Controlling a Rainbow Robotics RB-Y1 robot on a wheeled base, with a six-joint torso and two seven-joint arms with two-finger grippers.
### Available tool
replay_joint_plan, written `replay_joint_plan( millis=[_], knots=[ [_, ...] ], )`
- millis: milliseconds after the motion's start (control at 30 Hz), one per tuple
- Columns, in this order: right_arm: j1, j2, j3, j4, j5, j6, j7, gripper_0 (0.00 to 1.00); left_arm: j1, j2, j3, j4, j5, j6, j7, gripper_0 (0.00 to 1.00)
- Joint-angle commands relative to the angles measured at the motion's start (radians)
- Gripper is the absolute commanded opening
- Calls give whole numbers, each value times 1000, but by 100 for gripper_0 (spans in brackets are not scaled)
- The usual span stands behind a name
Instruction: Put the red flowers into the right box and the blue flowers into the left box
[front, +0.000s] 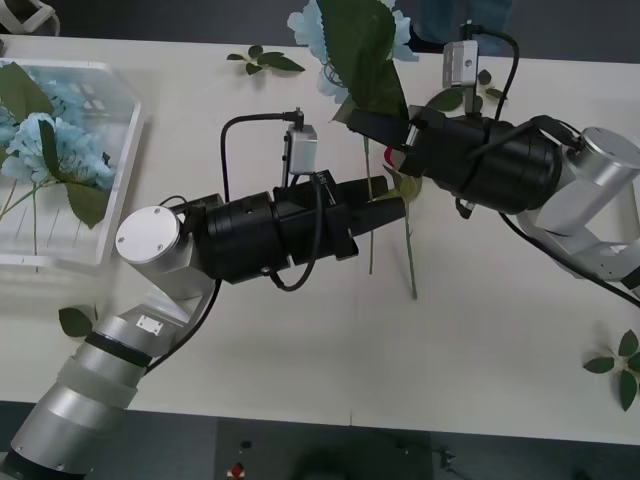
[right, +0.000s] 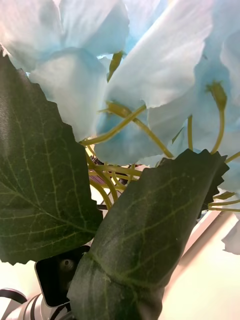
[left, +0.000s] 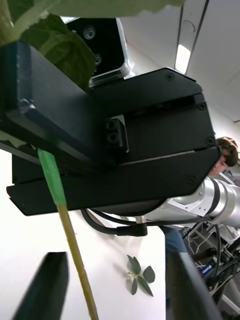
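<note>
A blue flower (front: 345, 30) is standing up at the far middle of the table (front: 480, 340), its pale petals and large dark leaves rising above the right end effector (front: 385, 135), whose black fingers are clenched on its stem; from the right wrist, the petals (right: 150, 65) and two serrated leaves (right: 145, 240) are crowding close to the lens. The green stem (front: 409, 250) is hanging down below that grip toward the table, and a spot of red is showing just beside the right end effector. The left end effector (front: 390, 208) is reaching in just near of the right one, with its two black fingers (left: 42, 285) spread apart and released, the stem (left: 65, 220) running between them. At the far left, more blue flowers (front: 40, 140) are lying in the left box (front: 125, 150). Loose leaf sprigs (front: 265, 60) are lying on the table at the far side, near the right edge and beside the left arm.
</note>
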Motion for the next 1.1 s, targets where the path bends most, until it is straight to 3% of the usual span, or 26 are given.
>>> replay_joint_plan(
  millis=[33,600,633,667,700,1100],
  knots=[
    [-34,-8,-10,-28,5,-7,23,0,-19,-6,-8,-26,-21,-6,-33,0],
    [-31,-6,-10,-25,5,-13,23,3,-17,5,1,-26,-18,-14,-33,0],
    [-31,-8,-10,-19,5,-13,23,24,-17,5,2,-26,-18,-14,-33,0],
    [-34,-8,-10,-14,5,-13,23,59,-17,7,2,-26,-17,-14,-33,0],
    [-34,-8,-10,-8,3,-13,23,100,-17,10,4,-26,-15,-14,-33,0],
    [-34,-81,-33,26,-43,-25,23,100,9,136,64,-26,98,-14,-33,0]
  ],
)
